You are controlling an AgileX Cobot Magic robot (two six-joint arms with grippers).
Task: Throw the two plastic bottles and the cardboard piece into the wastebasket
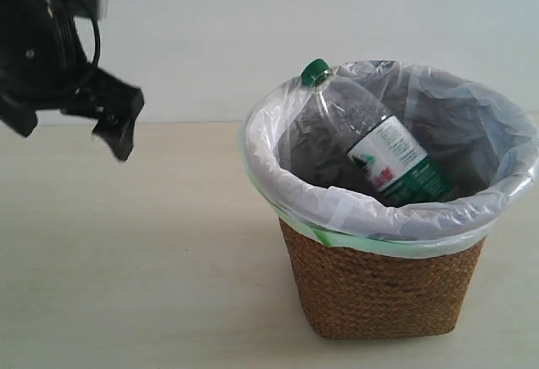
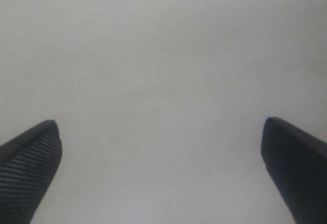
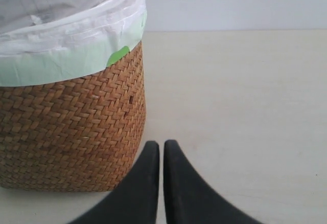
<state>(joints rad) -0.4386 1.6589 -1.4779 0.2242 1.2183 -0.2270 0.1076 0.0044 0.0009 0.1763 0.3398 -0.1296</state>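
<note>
Bottle: I see one clear bottle (image 1: 375,137) with a green cap and a white-green label. It leans inside the basket (image 1: 383,289), cap up against the far-left part of the rim.
Bottle to left gripper: the left gripper (image 2: 161,127) hangs high over the table (image 1: 126,285), well apart from the basket and to its left.
Basket to right gripper: the right gripper (image 3: 162,144) is well above the table, near the woven wall of the basket, and I see no contact.
Hidden: the near wall and the white bag (image 1: 337,209) cover the bottom of the bottle and the floor of the basket, so I cannot tell what else lies there.
Cut off: the left arm is cropped at the left edge of the exterior view.
Left gripper: its fingers stand wide apart with nothing between them.
Right gripper: its fingers are pressed together and hold nothing.
</note>
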